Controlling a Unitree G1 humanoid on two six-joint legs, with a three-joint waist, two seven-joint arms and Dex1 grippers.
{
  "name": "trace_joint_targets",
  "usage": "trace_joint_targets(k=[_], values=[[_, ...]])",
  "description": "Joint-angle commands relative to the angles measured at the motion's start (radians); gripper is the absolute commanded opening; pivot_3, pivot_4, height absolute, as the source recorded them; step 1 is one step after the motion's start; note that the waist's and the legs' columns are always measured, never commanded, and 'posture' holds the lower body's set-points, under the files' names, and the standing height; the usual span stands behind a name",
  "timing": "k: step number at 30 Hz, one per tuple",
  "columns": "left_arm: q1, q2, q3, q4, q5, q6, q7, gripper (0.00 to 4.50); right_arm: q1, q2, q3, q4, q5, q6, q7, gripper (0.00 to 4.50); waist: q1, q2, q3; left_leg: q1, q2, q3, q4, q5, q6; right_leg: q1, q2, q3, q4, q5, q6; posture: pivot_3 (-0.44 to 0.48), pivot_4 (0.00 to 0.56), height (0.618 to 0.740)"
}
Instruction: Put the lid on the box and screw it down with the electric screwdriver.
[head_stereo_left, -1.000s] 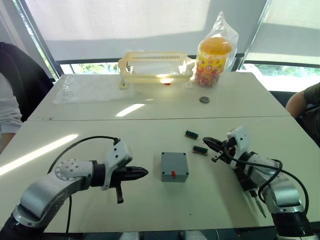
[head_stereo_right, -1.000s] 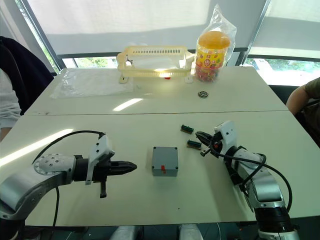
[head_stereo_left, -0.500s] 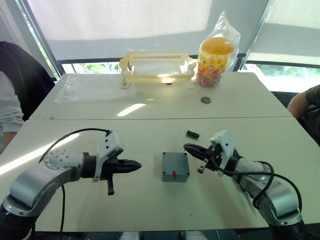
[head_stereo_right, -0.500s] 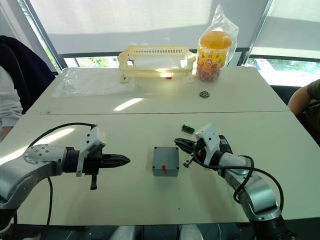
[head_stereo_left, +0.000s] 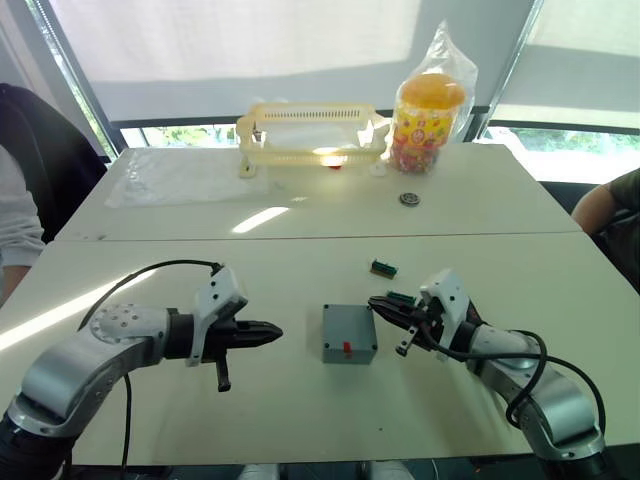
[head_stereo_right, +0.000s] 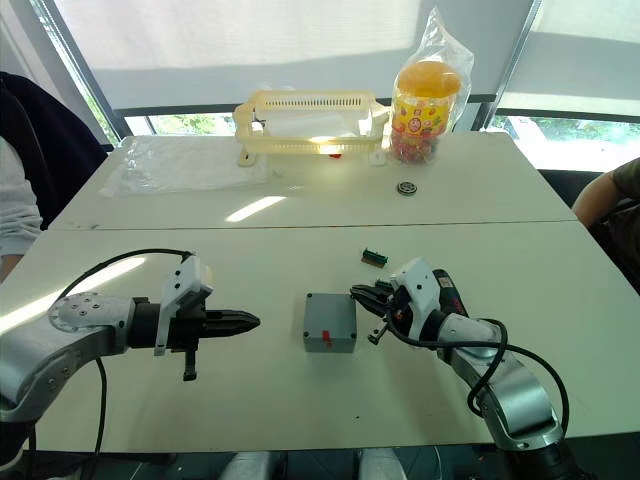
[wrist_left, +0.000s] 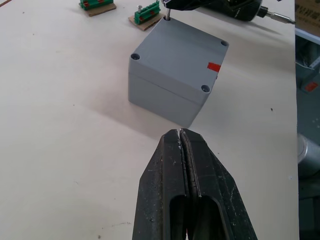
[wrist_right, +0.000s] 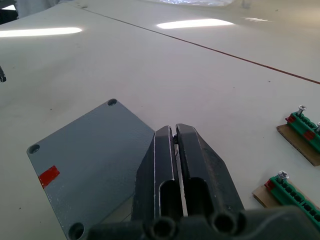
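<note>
1. The box (wrist_left: 155, 95) sits in the middle of the worktop (head_stereo_left: 300, 410), between the two arms; the lid (wrist_left: 177, 57) already lies flat on it, edges flush, with a screw hole open at each corner and a red mark near one edge.
2. The left gripper (head_stereo_left: 275, 332) hovers just beside the box on its left; its jaws are pressed together and hold nothing.
3. The right gripper (head_stereo_left: 385, 305) reaches the box's far right corner; its jaws are all but together and seem to pinch a small screw (wrist_left: 167, 14) right over that corner hole.
4. The screwdriver (wrist_left: 235, 9) seems to lie on the worktop behind the right gripper, bit pointing away from the box; two green terminal blocks (head_stereo_left: 382, 267) lie near it.
5. I judge the box light, stiff plastic with smooth walls; it should slide on the worktop at a slight push, so it wants steadying by two opposite walls, low down, while a screw goes in.
6. The lid looks thin and rigid; unscrewed, it may shift under a sideways nudge, so any pressure should come straight down near a corner.
7. The screw is tiny and easy to drop; hold it by the head, shaft hanging plumb.
8. The screwdriver looks heavier and round, likely to roll; take it across the thick middle of the barrel, clear of the bit.
</note>
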Motion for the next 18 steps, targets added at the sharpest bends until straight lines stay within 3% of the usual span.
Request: trace_joint_targets(k=[1, 7, 10, 15, 18], values=[[-0.010, -0.005, 0.002, -0.016, 0.005, -0.025, 0.003, 0.00, -0.002, -0.007, 0.018, -0.015, -0.019, -0.031, 0.008, 0.03, 0.000, 0.000, 0.000, 0.000, 0.000, 0.000, 0.000, 0.000, 0.000, 0.000, 0.000, 0.000, 0.000, 0.000, 0.000, 0.000, 0.150, 0.740], [-0.008, -0.001, 0.002, -0.007, 0.015, -0.036, -0.006, 0.00, -0.031, -0.016, 0.060, 0.029, -0.069, -0.072, 0.029, 0.03, -0.001, 0.000, 0.000, 0.000, 0.000, 0.000, 0.000, 0.000, 0.000, 0.000, 0.000, 0.000, 0.000, 0.000, 0.000, 0.000, 0.150, 0.740], [-0.005, 0.001, 0.007, -0.009, 0.016, -0.036, -0.010, 0.00, -0.041, -0.029, 0.055, 0.038, -0.079, -0.089, 0.045, 0.91, -0.001, 0.000, 0.000, 0.000, 0.000, 0.000, 0.000, 0.000, 0.000, 0.000, 0.000, 0.000, 0.000, 0.000, 0.000, 0.000, 0.150, 0.740], [-0.042, -0.006, 0.037, -0.003, -0.031, -0.003, -0.011, 0.00, -0.050, -0.094, -0.033, -0.034, -0.003, -0.033, 0.095, 3.45, 0.002, 0.000, 0.001, 0.000, 0.000, 0.000, 0.000, 0.000, 0.000, 0.000, 0.000, 0.000, 0.000, 0.000, 0.000, 0.000, 0.150, 0.740], [-0.097, -0.009, 0.055, 0.012, -0.080, 0.027, -0.013, 0.00, -0.079, -0.147, -0.137, -0.100, 0.129, 0.082, 0.116, 3.45, 0.003, -0.001, 0.002, 0.000, 0.000, -0.001, 0.001, 0.000, 0.000, 0.000, 0.000, 0.000, 0.000, 0.000, 0.000, 0.000, 0.150, 0.740]])
